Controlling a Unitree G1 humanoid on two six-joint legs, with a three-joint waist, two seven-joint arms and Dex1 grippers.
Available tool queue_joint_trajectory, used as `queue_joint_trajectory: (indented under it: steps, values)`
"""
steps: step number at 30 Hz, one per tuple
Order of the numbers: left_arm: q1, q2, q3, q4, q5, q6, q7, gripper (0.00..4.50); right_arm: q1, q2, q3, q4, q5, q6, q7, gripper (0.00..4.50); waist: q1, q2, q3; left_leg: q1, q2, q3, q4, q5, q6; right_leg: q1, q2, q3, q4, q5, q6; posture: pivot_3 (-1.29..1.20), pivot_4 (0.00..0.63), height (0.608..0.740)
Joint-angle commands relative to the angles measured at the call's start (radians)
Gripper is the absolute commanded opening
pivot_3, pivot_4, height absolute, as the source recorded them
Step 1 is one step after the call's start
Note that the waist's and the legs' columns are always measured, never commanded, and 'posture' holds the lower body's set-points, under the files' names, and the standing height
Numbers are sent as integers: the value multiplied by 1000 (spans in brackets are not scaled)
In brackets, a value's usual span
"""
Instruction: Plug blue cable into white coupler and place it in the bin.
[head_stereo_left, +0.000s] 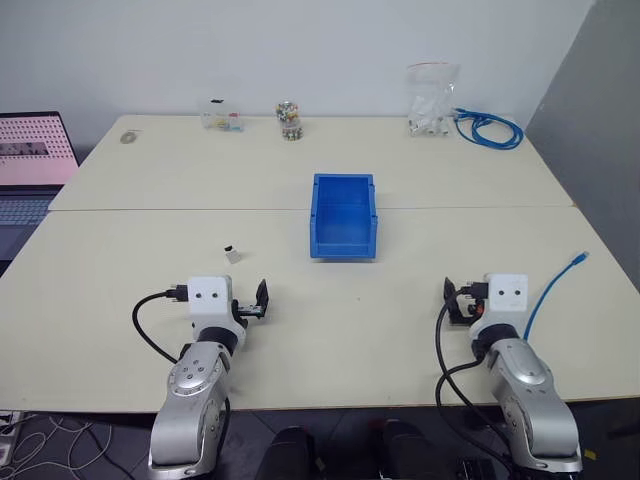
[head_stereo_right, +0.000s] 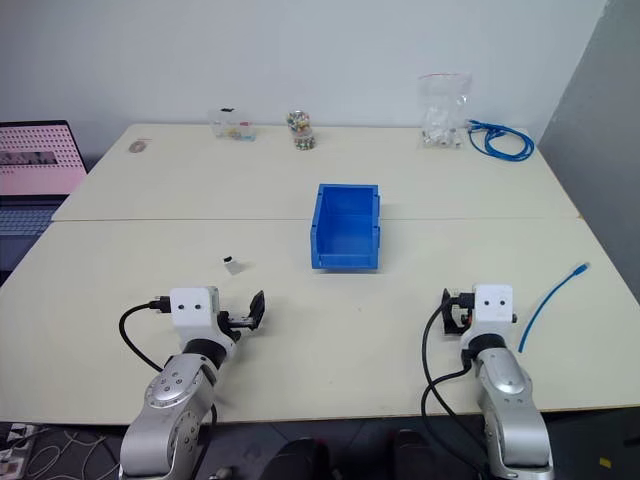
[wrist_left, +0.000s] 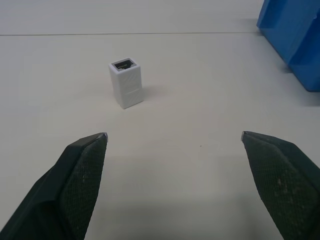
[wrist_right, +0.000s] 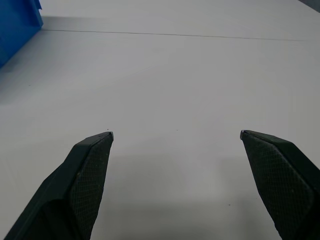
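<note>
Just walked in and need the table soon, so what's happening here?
Nothing is held yet. The left gripper and right gripper hover over the table, jaws open and empty. The white coupler stands upright ahead of the left gripper. The blue cable lies loose beside the right arm, unplugged. The bin sits mid-table, apparently empty.

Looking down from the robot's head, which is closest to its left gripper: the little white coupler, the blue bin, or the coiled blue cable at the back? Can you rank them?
From the left gripper, both fingers open:
1. White coupler, just ahead of it on the table.
2. Blue bin, farther ahead and toward the robot's right, mid-table.
3. Coiled blue cable, at the far right corner, beside a clear bag.
</note>
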Motion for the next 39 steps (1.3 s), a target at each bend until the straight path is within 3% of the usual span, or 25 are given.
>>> queue_joint_trajectory:
  steps: [1, 21, 27, 30, 33, 36, 39]
  values:
    - [-12, -5, -5, -16, 16, -15, 20, 4500, -21, 18, -13, -37, 7, -8, -15, 4320, 0, 0, 0, 0, 0, 0, 0, 0, 0, 0, 0, 0, 0, 0, 0, 0, 150, 740]
    - [16, -30, -14, -9, 43, -36, 63, 4500, 3, 20, -6, -54, -14, 1, -22, 4320, 0, -1, 0, 0, 0, 0, 0, 0, 0, 0, 0, 0, 0, 0, 0, 0, 150, 740]
    - [-24, -6, -14, 6, 8, -51, 1, 4500, 5, 7, -17, -109, -41, 21, -37, 4320, 0, -1, 1, 0, 0, 0, 0, 0, 0, 0, 0, 0, 0, 0, 0, 0, 150, 740]
    - [-94, 53, -81, -28, -64, -50, -164, 4500, -30, -16, -78, -160, -31, 63, -46, 4320, 0, -2, 1, 0, 0, 0, 0, 0, 0, 0, 0, 0, 0, 0, 0, 0, 150, 740]
    - [-221, 160, -205, -44, -144, -13, -414, 4500, -170, -39, -241, -142, 1, 155, -117, 4320, 3, -3, 2, -1, -1, -1, 0, 0, 0, 0, 0, -1, -1, 0, 0, 0, 150, 740]
    - [-362, 204, -303, 9, -197, 1, -577, 4500, -328, -80, -385, -21, 10, 262, -194, 4320, 3, -3, 2, -2, -3, 0, 1, 0, 0, 0, 0, -1, -1, 1, 1, 0, 150, 740]
    - [-493, 221, -415, 123, -192, -66, -756, 4500, -453, -138, -418, 200, 17, 266, -194, 4320, 1, -3, 2, -1, -3, 1, 0, 0, 0, 1, 0, -1, -2, 1, 1, 0, 150, 740]
